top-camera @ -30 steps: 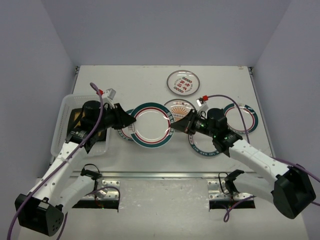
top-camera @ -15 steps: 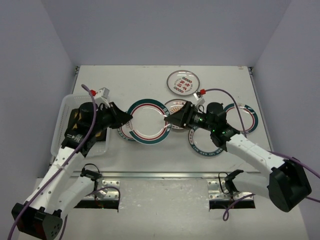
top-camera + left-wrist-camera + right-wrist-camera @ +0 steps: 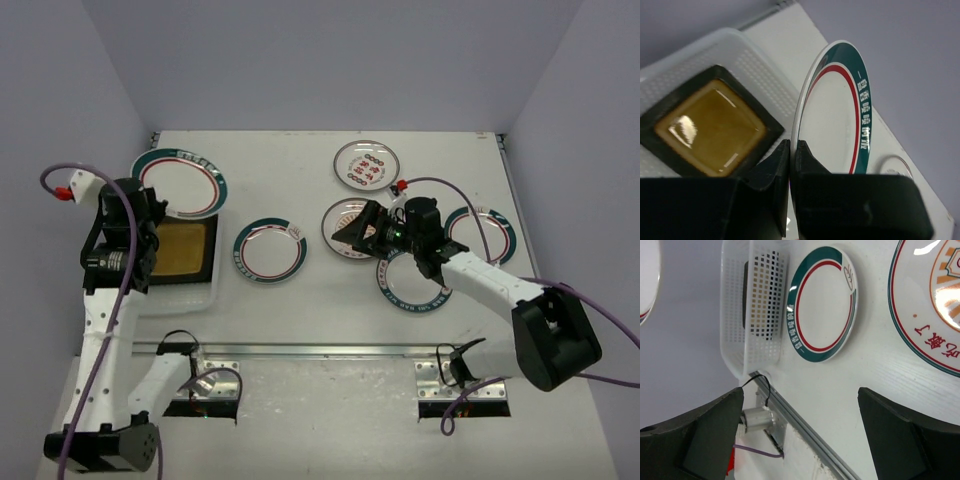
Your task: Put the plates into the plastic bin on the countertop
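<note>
A small green-banded plate (image 3: 270, 250) lies flat on the surface (image 3: 300, 310), just beside the plastic bin (image 3: 765, 75), which holds one amber square plate (image 3: 710, 125). The right hand (image 3: 801, 395) hangs wide open and empty over other plates. Farther back, above the bin's far end, the left hand (image 3: 790, 150) is fully closed on the rim of a large green-banded plate (image 3: 840, 115), held tilted by this thin edge only. I judge it may slip, or strike the amber plate or the bin wall if released too high.
</note>
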